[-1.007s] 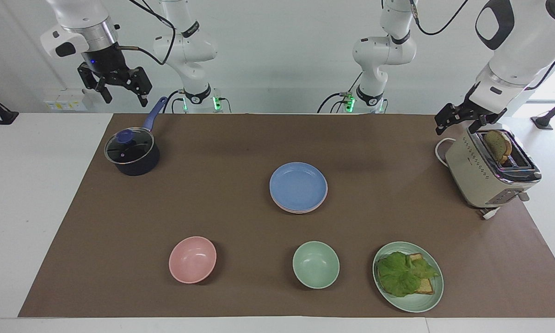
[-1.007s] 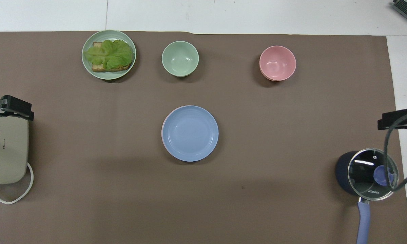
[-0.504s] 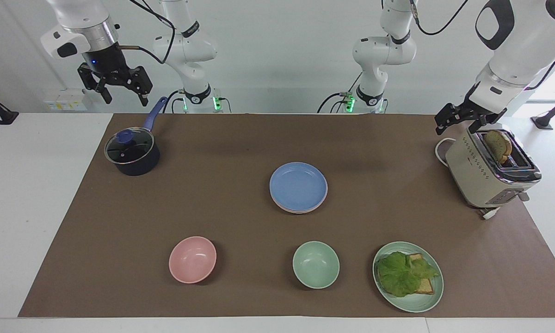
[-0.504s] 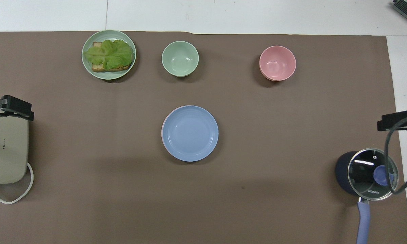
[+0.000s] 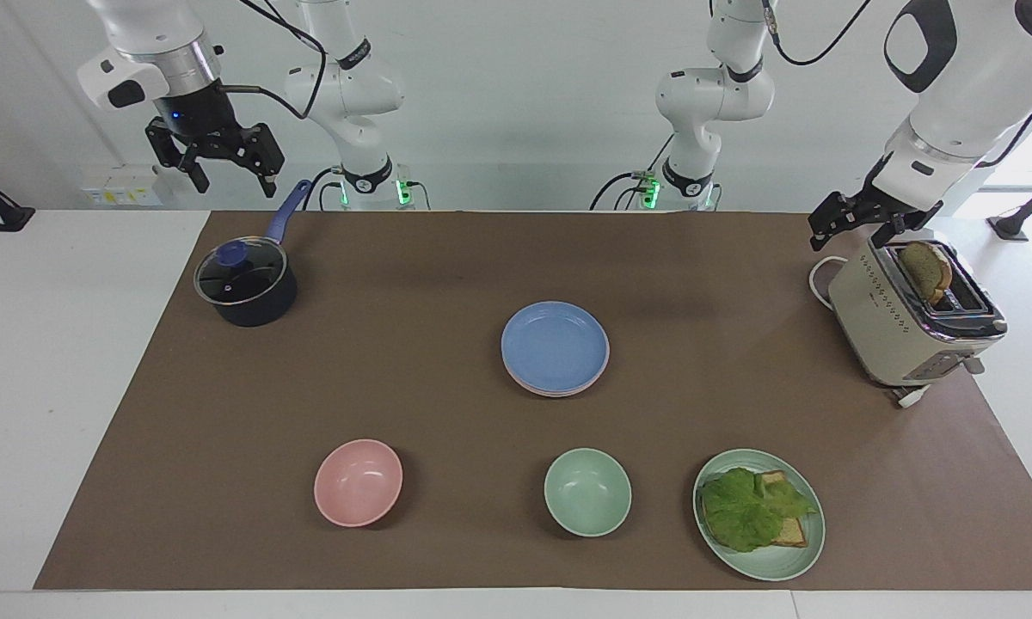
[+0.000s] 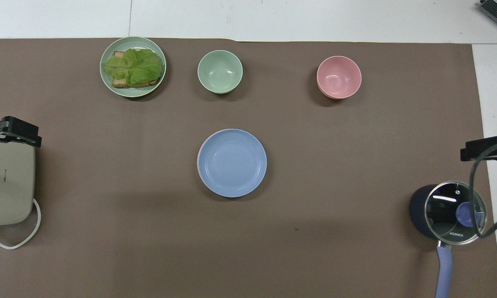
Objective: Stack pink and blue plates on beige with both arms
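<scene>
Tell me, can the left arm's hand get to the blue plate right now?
Probably yes. The left hand hangs open over the toaster, and nothing stands between it and the blue plate topping the middle stack.

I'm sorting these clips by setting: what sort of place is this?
Probably a robotics lab staged as a kitchen: four white jointed robot arms at a brown-covered table, with a beige toaster and a dark lidded saucepan.

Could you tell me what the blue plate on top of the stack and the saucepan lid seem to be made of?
The blue plate looks like matte plastic or a similar composite: flat even colour, only soft highlights, a thin rim. The saucepan lid looks like clear glass in a metal rim with a blue knob: the dark pan shows through it and it catches sharp reflections.
</scene>
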